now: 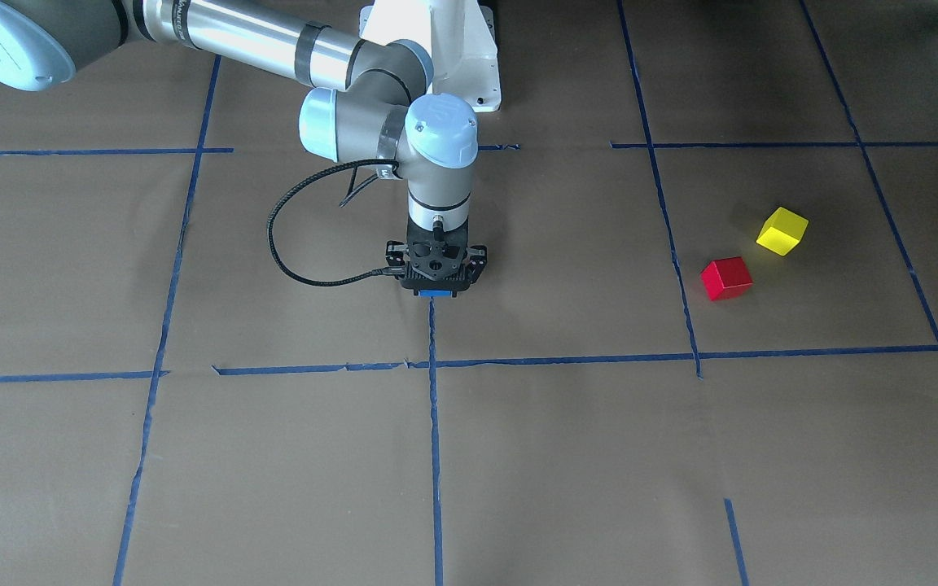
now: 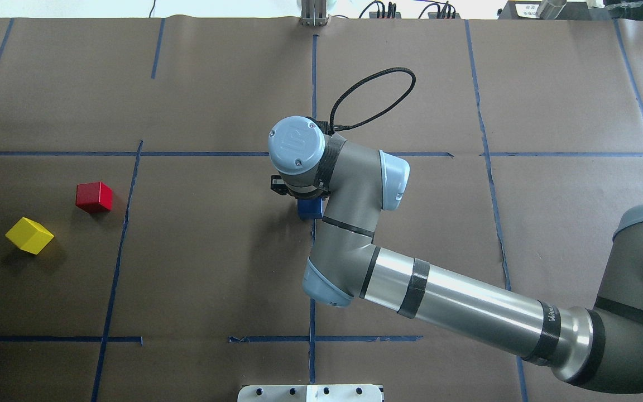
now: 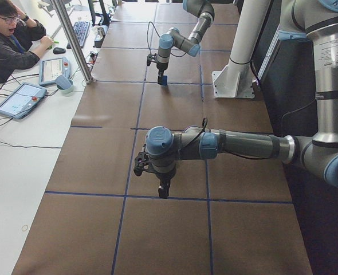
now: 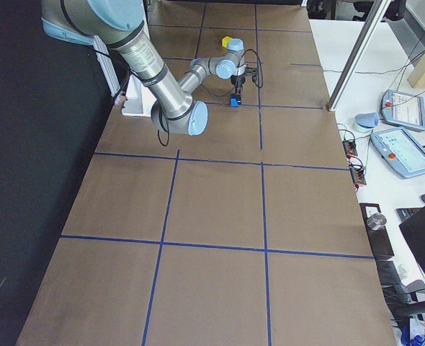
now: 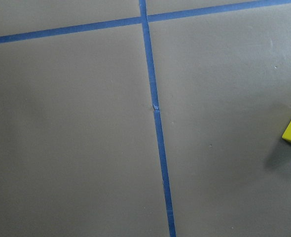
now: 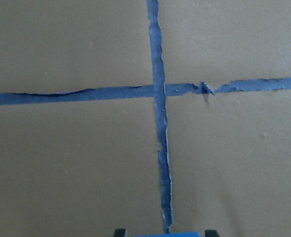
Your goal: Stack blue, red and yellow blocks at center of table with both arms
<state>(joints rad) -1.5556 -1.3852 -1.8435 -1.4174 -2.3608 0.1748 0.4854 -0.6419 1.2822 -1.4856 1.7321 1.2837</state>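
Centrally, right pincer (image 1: pixel 436 283) opening, releasing blue block (image 1: pixel 435 293)

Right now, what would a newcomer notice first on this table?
The right gripper stands straight down over the blue block at the centre of the table, fingers either side of it. The red block and yellow block lie close together but apart, off on the robot's left.
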